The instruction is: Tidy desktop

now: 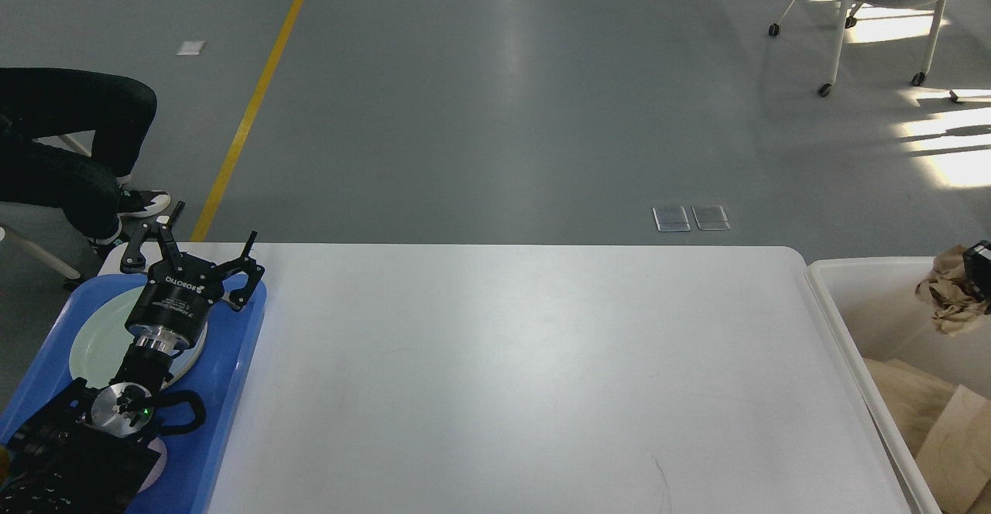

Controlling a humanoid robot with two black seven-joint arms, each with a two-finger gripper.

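Nearly done, by the look: large white rectangular surface (526, 375) fills centre view, nothing left on it; pale green round plate (97, 336) in blue plastic tray (232, 390); left end effector (193, 247) spread open, empty, above tray

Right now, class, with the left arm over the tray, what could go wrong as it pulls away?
1. The left gripper, fingers spread open, hangs over the pale plate in the blue tray; a low retreat might clip the plate or the tray's rim.
2. The tray lies at the left edge of the desktop, so a nudge could shift it outward.
3. A seated person's leg is close behind that corner.
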